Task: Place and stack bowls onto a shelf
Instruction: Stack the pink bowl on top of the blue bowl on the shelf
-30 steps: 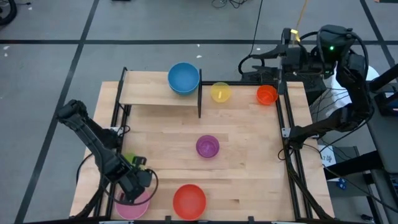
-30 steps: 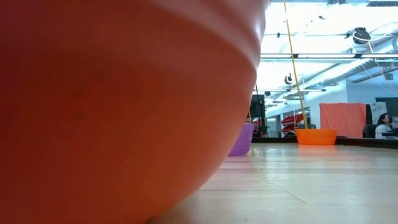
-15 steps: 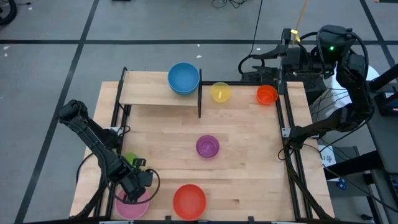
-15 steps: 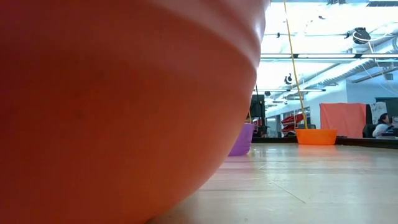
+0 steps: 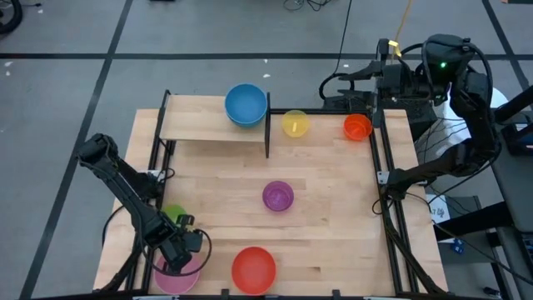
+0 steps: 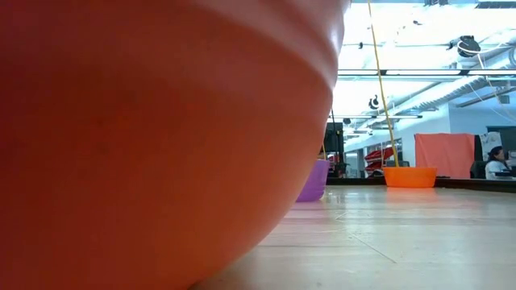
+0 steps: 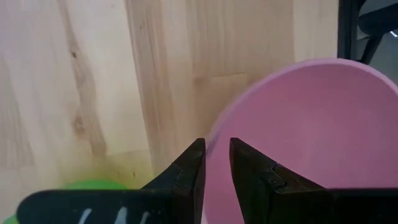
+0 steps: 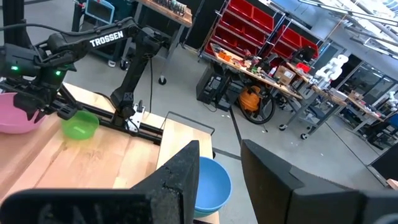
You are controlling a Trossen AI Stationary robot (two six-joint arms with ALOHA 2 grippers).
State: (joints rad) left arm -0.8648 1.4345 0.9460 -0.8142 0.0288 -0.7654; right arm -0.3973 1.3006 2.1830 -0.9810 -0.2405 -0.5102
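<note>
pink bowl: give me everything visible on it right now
The pink bowl is a round, plain, smooth plastic-looking bowl, upright with nothing visible inside, at the table's near left corner beside the small green bowl and left of the red bowl. The left gripper straddles its rim, one finger inside and one outside, with a narrow gap between them; actual contact cannot be confirmed. Part of the bowl is covered by the arm from above.

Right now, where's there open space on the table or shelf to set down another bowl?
The shelf is bare left of the blue bowl. The table is open between the purple bowl and the right edge, below the orange bowl. It is crowded at the near left corner: left gripper, pink bowl, green bowl, red bowl.
</note>
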